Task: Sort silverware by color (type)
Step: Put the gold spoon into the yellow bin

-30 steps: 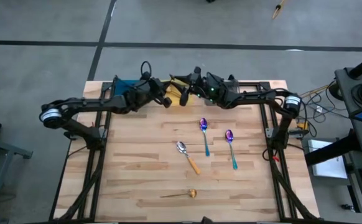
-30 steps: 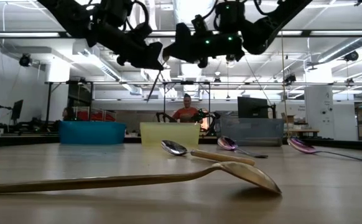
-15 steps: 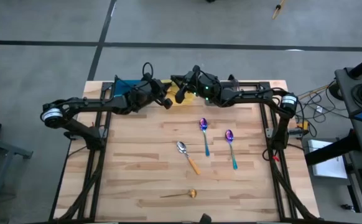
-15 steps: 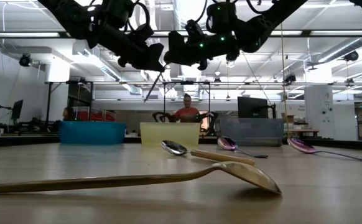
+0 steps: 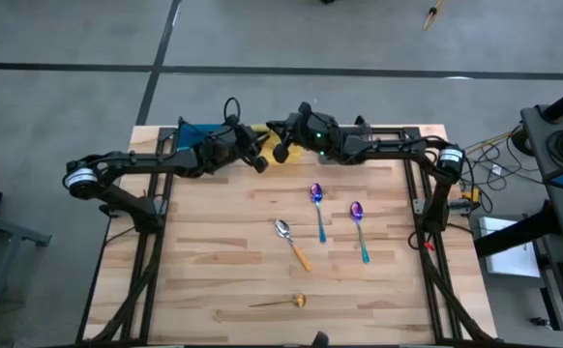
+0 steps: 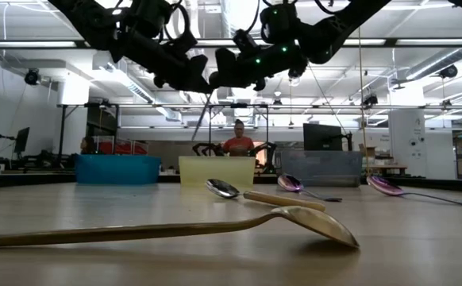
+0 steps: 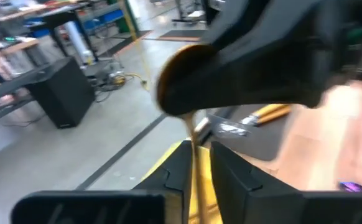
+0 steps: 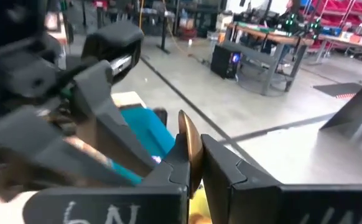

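- Both arms reach over the far edge of the table (image 5: 214,251). The left gripper (image 5: 260,160) and the right gripper (image 5: 281,151) meet there, almost touching, high above the yellow bin (image 6: 217,170).
- The held gold spoon (image 8: 190,148) is off the table, between the two grippers. The right gripper is pressed onto its bowl, which I see edge-on in the right wrist view.
- In the left wrist view the spoon's handle runs down into the left gripper. I cannot tell whether that gripper clamps it or only stands around it.
- In the low view the handle hangs as a thin slanted line beneath the grippers.
- The second gold spoon (image 5: 280,303) lies near the near edge, at about its middle.
- The orange-handled spoon (image 5: 291,244) lies mid-table.
- The two purple-teal spoons (image 5: 318,211) (image 5: 359,230) lie side by side but apart, toward the right edge.
- The blue bin (image 6: 118,168) and the gray bin (image 6: 322,167) flank the yellow one along the far edge.
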Available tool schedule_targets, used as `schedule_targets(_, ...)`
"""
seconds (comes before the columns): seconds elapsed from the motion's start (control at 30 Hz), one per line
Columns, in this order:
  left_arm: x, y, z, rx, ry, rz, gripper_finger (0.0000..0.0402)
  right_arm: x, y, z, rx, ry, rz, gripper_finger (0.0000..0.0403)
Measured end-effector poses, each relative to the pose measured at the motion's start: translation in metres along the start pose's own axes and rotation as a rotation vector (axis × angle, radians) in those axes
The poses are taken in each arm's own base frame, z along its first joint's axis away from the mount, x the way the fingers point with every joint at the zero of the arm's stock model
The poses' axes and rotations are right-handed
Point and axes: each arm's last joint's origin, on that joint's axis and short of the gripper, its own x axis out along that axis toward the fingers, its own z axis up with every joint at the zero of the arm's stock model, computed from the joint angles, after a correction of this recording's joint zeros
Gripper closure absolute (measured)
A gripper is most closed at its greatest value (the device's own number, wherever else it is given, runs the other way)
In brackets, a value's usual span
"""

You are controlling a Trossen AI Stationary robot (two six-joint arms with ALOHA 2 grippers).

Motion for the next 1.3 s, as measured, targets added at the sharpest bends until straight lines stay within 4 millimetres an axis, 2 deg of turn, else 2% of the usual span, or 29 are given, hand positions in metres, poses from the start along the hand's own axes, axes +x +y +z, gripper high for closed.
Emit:
schedule_targets(0.17, -0.003, -0.002, 0.000, 0.041, 0.004, -0.090, 0.0320, 0.002, 0.000, 0.005, -0.082, 0.121, 0.020, 0.0390)
schedule_targets(0.4, -0.017, 0.001, -0.004, 0.147, 0.119, -0.136, 0.0282, 0.000, -0.001, 0.021, -0.266, 0.379, 0.129, 0.0390)
schedule_targets(0.53, -0.030, 0.005, -0.014, 0.187, 0.073, -0.371, 0.0279, -0.005, -0.002, 0.026, -0.328, 0.468, 0.260, 0.0390)
schedule_targets(0.67, -0.043, 0.022, -0.021, 0.145, -0.027, -0.526, 0.0279, -0.007, -0.009, 0.025, -0.307, 0.460, 0.418, 0.0390)
schedule_targets(0.8, -0.049, 0.039, -0.030, 0.087, -0.078, -0.473, 0.0279, -0.004, -0.020, 0.026, -0.278, 0.369, 0.519, 0.0390)
schedule_targets(1.03, -0.044, 0.054, -0.047, 0.046, -0.135, -0.408, 0.0279, 0.014, -0.034, 0.020, -0.304, 0.228, 0.519, 0.0390)
schedule_targets(1.3, -0.030, 0.057, -0.053, -0.021, -0.109, -0.476, 0.0261, 0.026, -0.040, 0.027, -0.296, 0.164, 0.487, 0.0390)
